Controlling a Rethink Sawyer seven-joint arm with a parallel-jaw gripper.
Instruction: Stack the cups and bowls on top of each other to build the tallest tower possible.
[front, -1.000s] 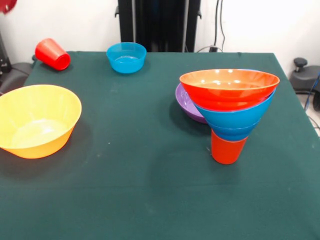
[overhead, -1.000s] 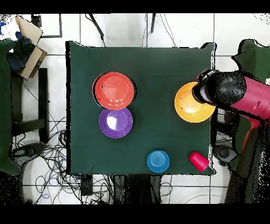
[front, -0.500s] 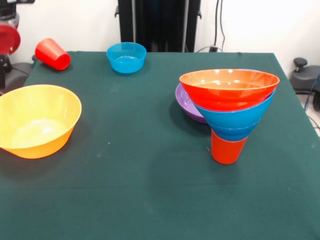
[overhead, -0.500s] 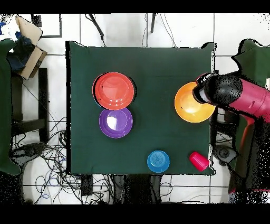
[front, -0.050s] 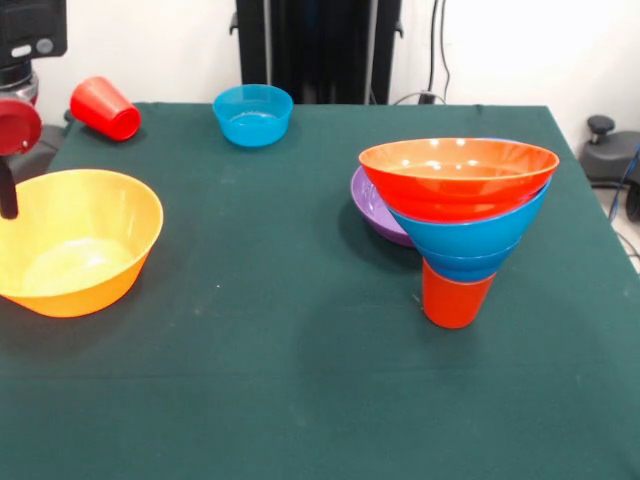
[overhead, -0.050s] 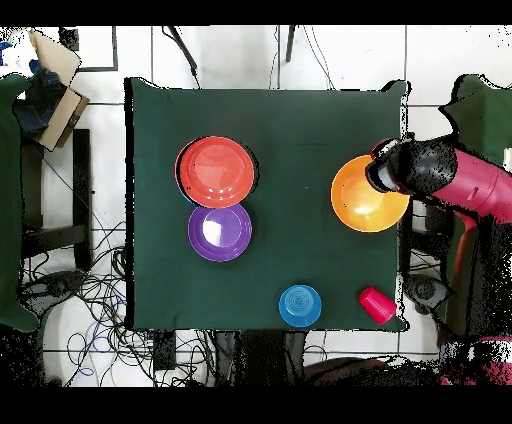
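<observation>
A: Where's the tower?
B: On the counter, well away from the arm: orange-red bowl over blue bowls on an orange cup, purple bowl beside it.
A: The jaws?
B: Cannot tell; the arm's end hangs over the yellow-orange bowl rim.

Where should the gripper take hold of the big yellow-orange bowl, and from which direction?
Grip the rim of the yellow-orange bowl, coming from above with one finger inside the wall. It sits upright, mouth open, too wide to span. The arm already hangs by its outer edge.
</observation>
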